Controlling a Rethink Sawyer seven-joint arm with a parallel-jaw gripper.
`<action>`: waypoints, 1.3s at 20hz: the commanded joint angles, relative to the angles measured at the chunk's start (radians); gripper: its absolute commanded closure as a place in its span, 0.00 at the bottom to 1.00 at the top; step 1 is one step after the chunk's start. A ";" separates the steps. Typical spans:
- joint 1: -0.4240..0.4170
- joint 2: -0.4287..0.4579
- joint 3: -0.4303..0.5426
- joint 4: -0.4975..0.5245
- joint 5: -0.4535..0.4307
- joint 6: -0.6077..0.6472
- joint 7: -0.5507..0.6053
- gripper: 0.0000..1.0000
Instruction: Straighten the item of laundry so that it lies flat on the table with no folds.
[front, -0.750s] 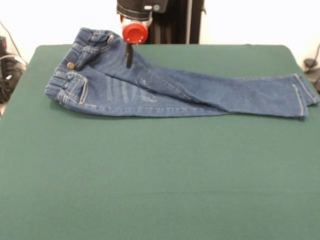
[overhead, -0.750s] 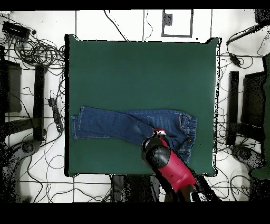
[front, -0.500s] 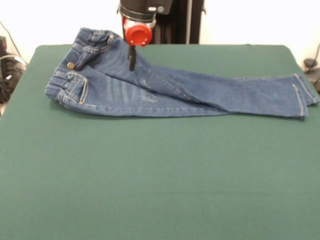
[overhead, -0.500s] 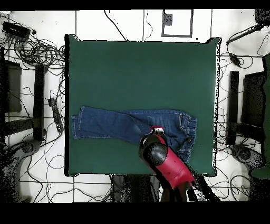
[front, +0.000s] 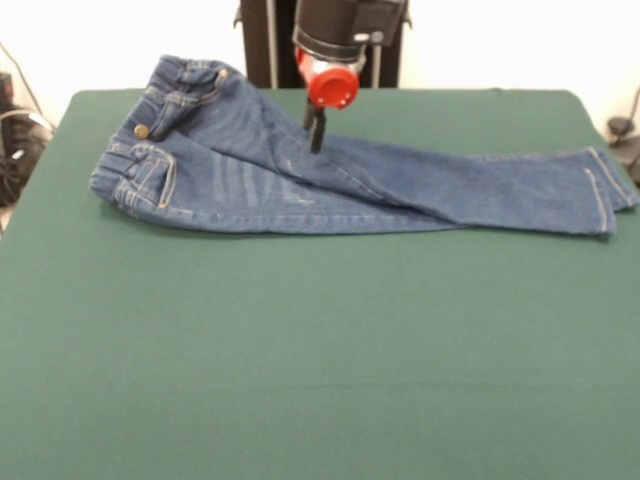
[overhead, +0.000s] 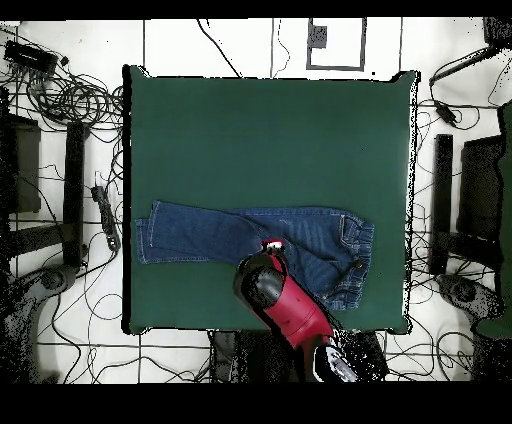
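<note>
The jeans (front: 330, 175) are blue denim with orange stitching, a brass button and faded pale stripes on the thigh. In the front view they lie across the far half of the table (front: 300, 350), waistband bunched toward 9 o'clock and hems reaching the edge at 3 o'clock. One leg lies folded over the other, so the cloth is not flat. The gripper (front: 316, 130) hangs over the upper thigh at about 12 o'clock, its dark tips close to the denim; the fingers are wide apart and holding no cloth.
</note>
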 joint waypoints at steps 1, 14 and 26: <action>-0.015 0.042 0.134 0.102 0.053 -0.021 0.316 0.00; -0.140 0.109 0.181 0.159 -0.096 -0.232 0.330 0.00; -0.078 0.044 0.135 0.146 -0.025 -0.167 0.290 0.00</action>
